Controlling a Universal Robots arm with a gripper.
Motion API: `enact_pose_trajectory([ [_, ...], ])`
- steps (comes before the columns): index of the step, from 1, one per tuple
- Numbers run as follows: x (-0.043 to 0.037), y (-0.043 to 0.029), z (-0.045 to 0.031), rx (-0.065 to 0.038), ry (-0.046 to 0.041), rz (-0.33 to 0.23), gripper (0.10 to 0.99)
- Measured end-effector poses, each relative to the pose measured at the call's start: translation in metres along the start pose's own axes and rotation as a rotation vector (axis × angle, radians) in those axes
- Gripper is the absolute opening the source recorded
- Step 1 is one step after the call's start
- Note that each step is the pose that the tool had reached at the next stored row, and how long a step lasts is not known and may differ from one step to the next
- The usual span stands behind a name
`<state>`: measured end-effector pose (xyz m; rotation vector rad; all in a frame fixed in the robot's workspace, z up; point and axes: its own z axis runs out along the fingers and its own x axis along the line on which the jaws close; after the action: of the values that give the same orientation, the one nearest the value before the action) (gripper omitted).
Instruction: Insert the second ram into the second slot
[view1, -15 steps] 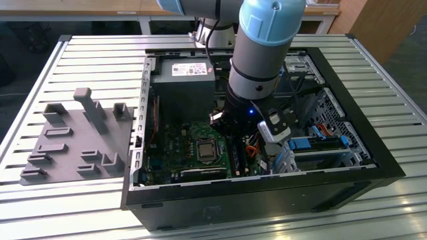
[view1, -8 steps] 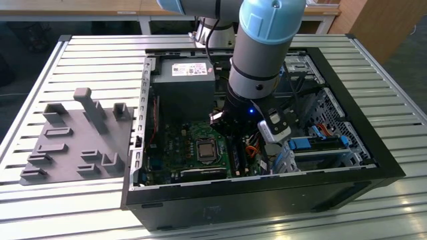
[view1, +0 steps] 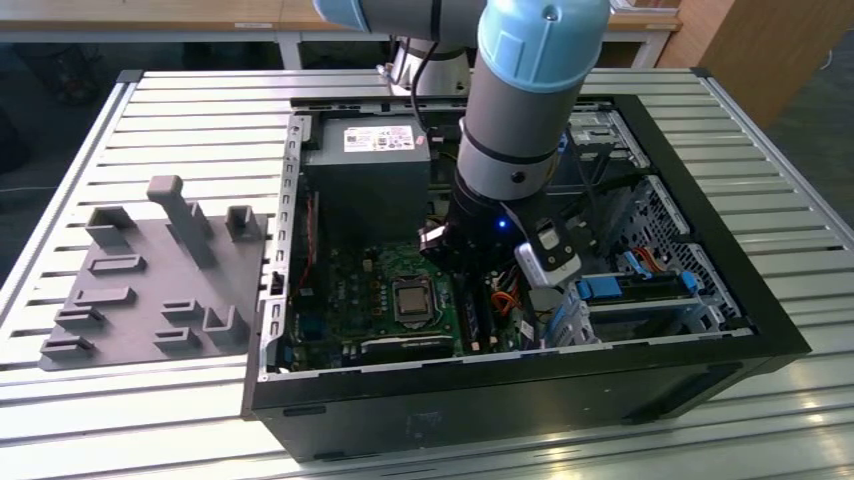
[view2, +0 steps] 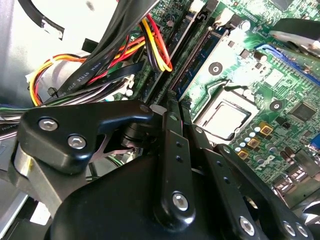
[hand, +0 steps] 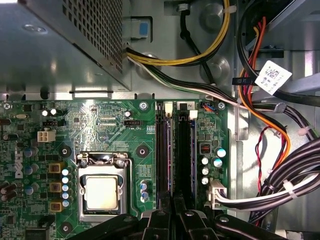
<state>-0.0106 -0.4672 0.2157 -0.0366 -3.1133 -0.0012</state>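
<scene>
Slatted metal made up the worktop (view1: 160, 110) in the exterior view, with a grey moulded fixture (view1: 147, 290) lying on it toward the exterior view's left and an open black computer case (view1: 747, 300) beside it. You had the arm (view1: 514, 120) reaching down into that case, past the grey power supply (view1: 367, 185), whose white label (view1: 387, 138) carried print too small to make out. In the first wrist view your tool (hand: 173, 205) hung low over the green motherboard (hand: 100, 125), its tip at the near end of the two long memory slots (hand: 162, 150) beside the processor socket (hand: 101, 192). A thin dark edge, apparently the second ram (hand: 182, 155), ran along the slot farther from the socket, but you could not tell whether it sat fully home. The tool was nearly shut. A white tag (hand: 273, 75) with a printed code hung among the coloured cables (hand: 260, 115).
</scene>
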Motion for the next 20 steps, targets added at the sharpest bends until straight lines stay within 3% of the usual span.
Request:
enact_pose_trajectory([
  [7, 0.0000, 0.0000, 0.0008, 0.000, -0.0001, 0.000, 0.145],
  [8, 0.0000, 0.0001, 0.0005, 0.000, -0.0002, 0.000, 0.208],
  [17, 0.0004, 0.0000, -0.0119, 0.000, -0.0001, 0.000, 0.208],
  [20, 0.0004, 0.0001, -0.0140, -0.001, -0.0002, 0.000, 0.129],
])
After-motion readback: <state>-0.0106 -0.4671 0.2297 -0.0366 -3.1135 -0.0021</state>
